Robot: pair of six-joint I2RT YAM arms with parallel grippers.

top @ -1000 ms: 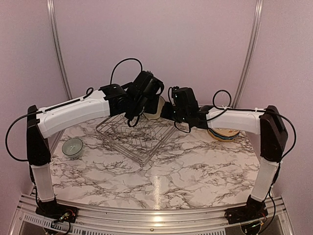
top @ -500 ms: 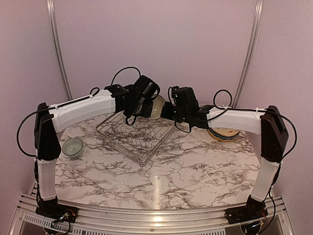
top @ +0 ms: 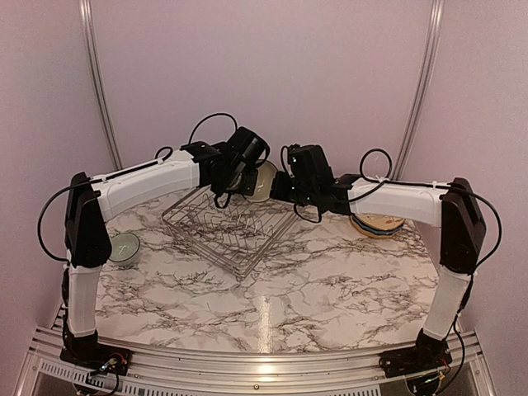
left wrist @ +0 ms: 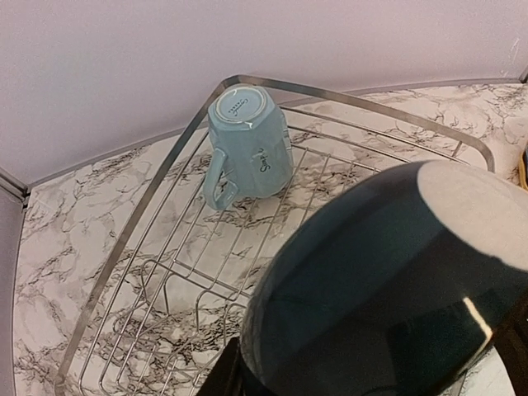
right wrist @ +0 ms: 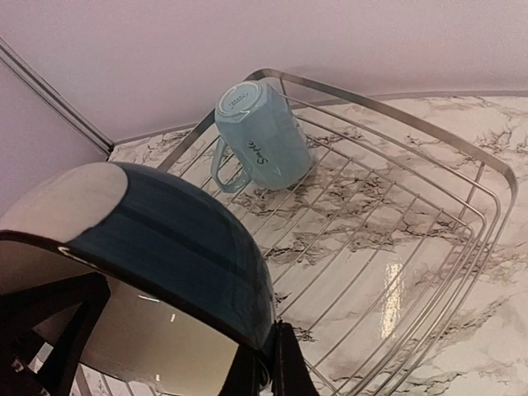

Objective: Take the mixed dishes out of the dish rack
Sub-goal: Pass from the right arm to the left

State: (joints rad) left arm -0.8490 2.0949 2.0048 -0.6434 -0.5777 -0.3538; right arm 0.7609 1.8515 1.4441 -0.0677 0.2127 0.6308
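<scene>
Veined marble tabletop point(top: 330, 280) carries a square wire dish rack point(right wrist: 462, 140), a faceted pale blue mug point(left wrist: 247, 140) upturned in one corner. Above it the right gripper point(right wrist: 268, 367) pinches the rim of a glossy teal bowl point(right wrist: 165, 239); the left gripper point(top: 247, 177) flanks the bowl, and I cannot tell whether it grips

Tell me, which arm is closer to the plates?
Right. The right arm passes over the stack of plates; the left arm is on the other side of the dish rack.
</scene>
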